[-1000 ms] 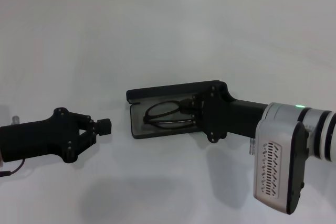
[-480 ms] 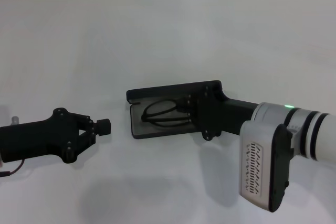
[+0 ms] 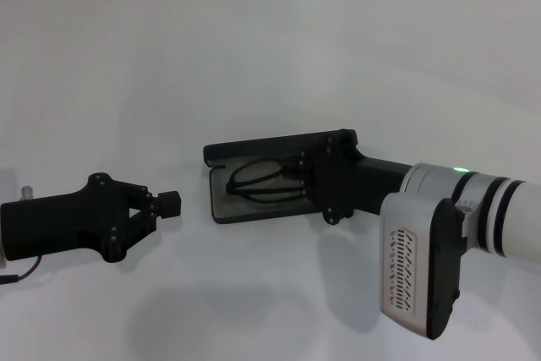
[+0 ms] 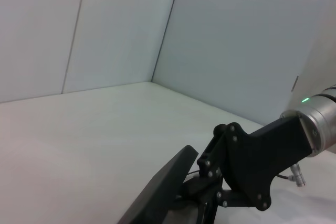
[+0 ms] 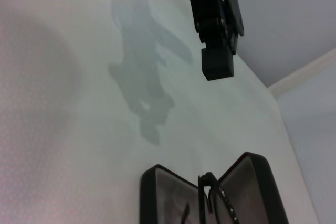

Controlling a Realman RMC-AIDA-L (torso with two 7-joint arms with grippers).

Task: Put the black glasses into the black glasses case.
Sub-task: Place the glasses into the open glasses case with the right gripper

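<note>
The black glasses case (image 3: 221, 207) lies open at the table's middle, its lid (image 3: 270, 144) standing up at the back and its grey lining showing. The black glasses (image 3: 258, 182) rest in the lined tray, lenses toward my left. My right gripper (image 3: 302, 177) reaches into the case from the right and is shut on the glasses' right end. The right wrist view shows the open case (image 5: 157, 188) with the glasses (image 5: 214, 196) in it. My left gripper (image 3: 167, 203) hovers shut to the left of the case, apart from it, and also shows as the left gripper (image 5: 218, 62).
The table (image 3: 270, 57) is plain white, with a wall seam along its far edge. My right arm's silver wrist housing (image 3: 418, 268) hangs over the front right. The case lid (image 4: 163, 187) shows edge-on in the left wrist view.
My right gripper has moved left with the glasses, carrying them further into the case tray; the right wrist housing shifted left too. The left arm has stayed put.
</note>
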